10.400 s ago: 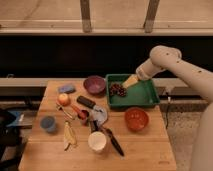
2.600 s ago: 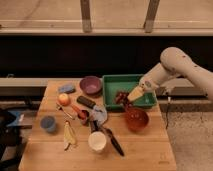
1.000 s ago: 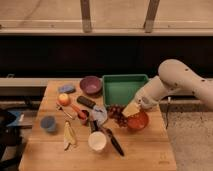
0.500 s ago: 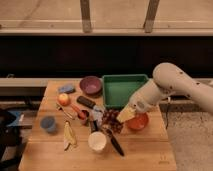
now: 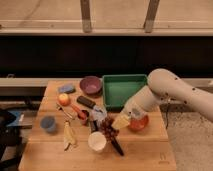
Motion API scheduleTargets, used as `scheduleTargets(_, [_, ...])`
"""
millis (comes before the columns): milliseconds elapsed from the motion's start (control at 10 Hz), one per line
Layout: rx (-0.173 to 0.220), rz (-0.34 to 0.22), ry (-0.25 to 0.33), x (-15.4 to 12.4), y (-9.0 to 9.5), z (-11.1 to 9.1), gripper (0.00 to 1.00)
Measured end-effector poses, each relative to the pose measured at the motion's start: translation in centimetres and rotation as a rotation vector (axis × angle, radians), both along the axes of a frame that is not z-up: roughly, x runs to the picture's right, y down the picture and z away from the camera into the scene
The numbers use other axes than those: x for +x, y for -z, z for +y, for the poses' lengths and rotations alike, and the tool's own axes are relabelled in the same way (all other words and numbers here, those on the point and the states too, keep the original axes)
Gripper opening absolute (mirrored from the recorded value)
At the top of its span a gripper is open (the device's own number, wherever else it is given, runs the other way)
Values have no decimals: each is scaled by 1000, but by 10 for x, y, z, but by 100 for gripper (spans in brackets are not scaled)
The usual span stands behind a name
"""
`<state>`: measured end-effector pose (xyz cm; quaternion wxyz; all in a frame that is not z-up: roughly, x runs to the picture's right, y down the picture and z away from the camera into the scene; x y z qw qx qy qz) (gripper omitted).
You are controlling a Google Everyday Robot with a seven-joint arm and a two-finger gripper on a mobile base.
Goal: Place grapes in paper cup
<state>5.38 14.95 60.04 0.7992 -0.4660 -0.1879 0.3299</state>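
So the wooden worktop (image 5: 147, 150) fills most of the lower view, and its front right corner is the big bare patch. The front left edge has some free strip too, while the middle is pretty crowded. Behind it there's a dark wall (image 5: 60, 55) with a pale ledge above, and off the right edge you can see grey speckled floor (image 5: 187, 127).

The white robot arm (image 5: 170, 90) comes in from the right and reaches down across the worktop, passing over the near right corner of the green rectangular plastic tray (image 5: 120, 90), which sits at the back edge. The gripper (image 5: 119, 122) hangs high just left of the round orange bowl (image 5: 141, 124), jaws clenched on the grapes (image 5: 108, 128), a dark red-purple lumpy bunch. The bunch sits right above and just behind the white paper cup (image 5: 97, 141), near the front edge, not inside it.

Smaller stuff: a purple bowl (image 5: 90, 85) left of the tray, a small blue cup (image 5: 48, 123) near the left edge, a red-yellow apple (image 5: 63, 99), and a yellow banana (image 5: 69, 136).
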Motion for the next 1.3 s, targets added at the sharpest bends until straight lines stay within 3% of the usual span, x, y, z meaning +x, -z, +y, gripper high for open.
scheduleTargets(400, [10, -14, 16, -13, 8, 6, 0])
scheduleTargets(900, [101, 19, 43, -14, 32, -12, 0])
scheduleTargets(1100, [106, 20, 47, -14, 34, -12, 0])
scheduleTargets(1300, [78, 0, 45, -19, 29, -5, 0])
